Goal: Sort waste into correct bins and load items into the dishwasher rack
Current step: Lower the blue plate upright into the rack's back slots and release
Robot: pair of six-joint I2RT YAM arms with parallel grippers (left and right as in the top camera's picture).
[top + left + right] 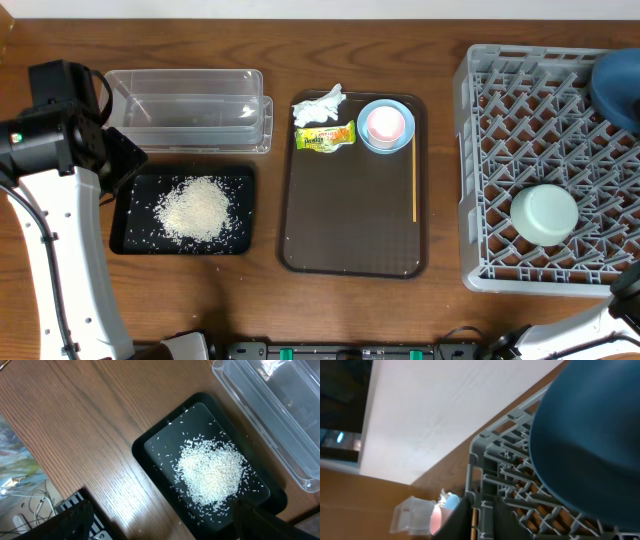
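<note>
Loose rice (195, 208) lies piled in the black tray (128, 240), also in the left wrist view (212, 472). My left gripper (165, 527) is open and empty, above the tray's far-left corner. The clear tub (190, 108) stands behind it. A crumpled tissue (320, 104) and a yellow-green wrapper (326, 137) lie on the brown tray (350, 230), beside a pink cup (386, 122) in a light blue bowl (402, 142). The grey rack (500, 90) holds an upturned mint bowl (545, 214) and the dark blue bowl (615, 85). My right gripper (481, 527) is shut and empty by the rack's edge, near the dark blue bowl (590, 435).
A thin yellow stick (414, 185) lies along the brown tray's right side. My left arm (60, 140) rises over the table's left edge. A white wall shows behind the rack in the right wrist view. Cables lie off the table's left side (25, 505).
</note>
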